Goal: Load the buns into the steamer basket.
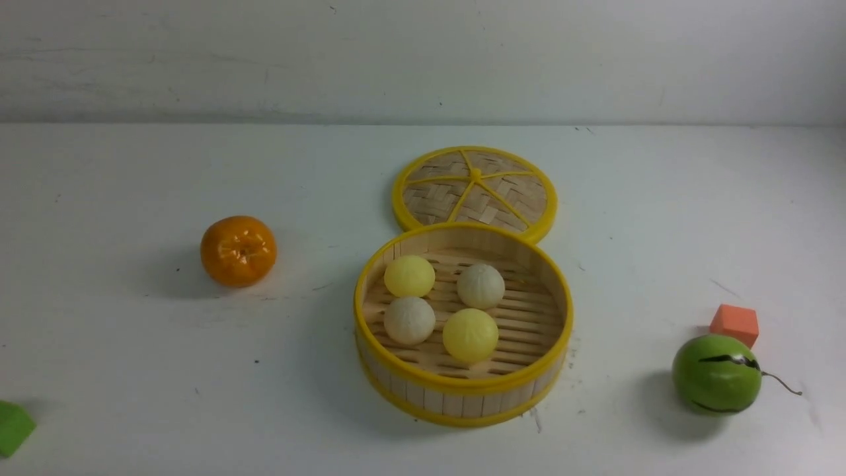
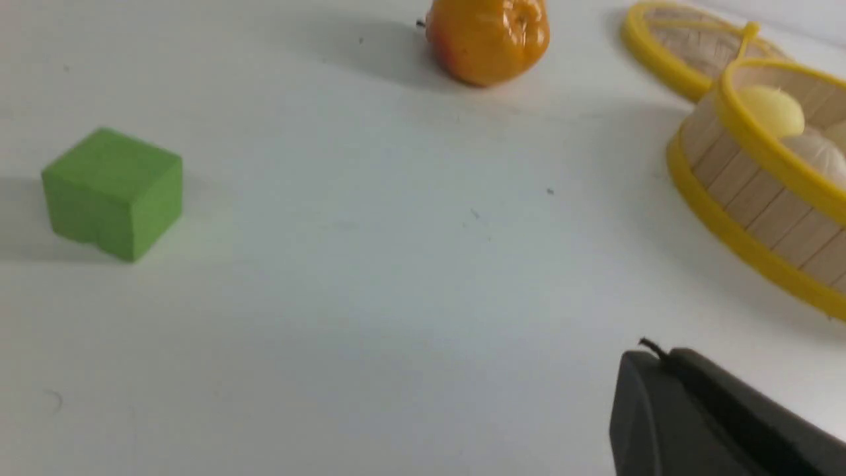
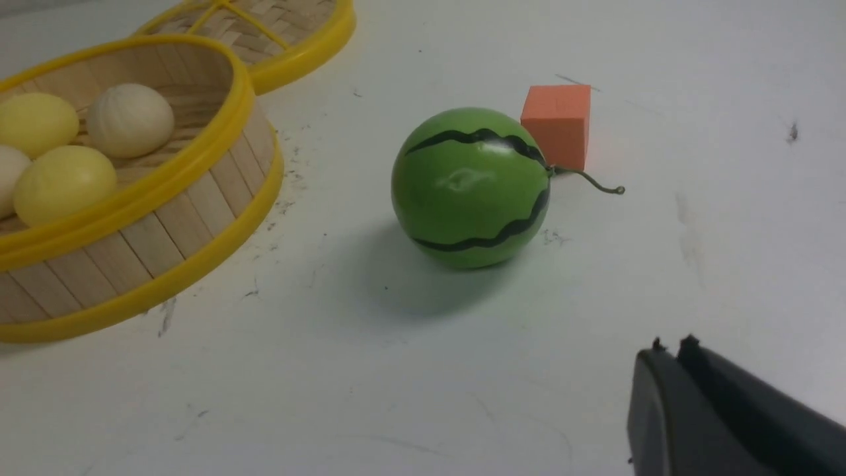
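The steamer basket [image 1: 462, 390] stands in the middle of the table with its top open. Two pale yellow buns [image 1: 409, 276] [image 1: 470, 334] and two cream-white buns [image 1: 480, 285] [image 1: 409, 320] lie on its slatted floor. Neither arm shows in the front view. My left gripper [image 2: 661, 360] hangs over bare table well to the basket's [image 2: 747, 244] left, jaws pressed together and holding nothing. My right gripper [image 3: 671, 350] hovers over bare table on the basket's [image 3: 132, 198] right, near the melon, also shut and holding nothing.
The flat woven lid [image 1: 474, 192] lies just behind the basket. An orange [image 1: 238, 250] sits to the left and a green cube [image 1: 13, 426] at the front left edge. A green striped melon ball [image 1: 716, 373] and an orange cube [image 1: 735, 324] stand at the right.
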{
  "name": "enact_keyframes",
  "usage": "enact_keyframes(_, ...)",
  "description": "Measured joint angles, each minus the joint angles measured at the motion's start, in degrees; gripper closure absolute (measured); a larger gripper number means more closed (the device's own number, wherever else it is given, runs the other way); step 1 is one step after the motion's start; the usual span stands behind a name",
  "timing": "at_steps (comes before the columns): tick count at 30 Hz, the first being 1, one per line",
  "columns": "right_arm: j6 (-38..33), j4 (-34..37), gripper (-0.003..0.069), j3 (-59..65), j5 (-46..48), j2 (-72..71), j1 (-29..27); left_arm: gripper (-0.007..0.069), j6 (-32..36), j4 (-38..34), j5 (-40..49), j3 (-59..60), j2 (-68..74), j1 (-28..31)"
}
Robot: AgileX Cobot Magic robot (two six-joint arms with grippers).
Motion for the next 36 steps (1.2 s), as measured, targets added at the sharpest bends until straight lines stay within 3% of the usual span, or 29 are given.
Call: enact_keyframes(36,0.0,0.02,0.0607,0.0,0.0,0.0,0.0,0.0638,-0.07,-0.05,0.39,0.0,0.0,0.25)
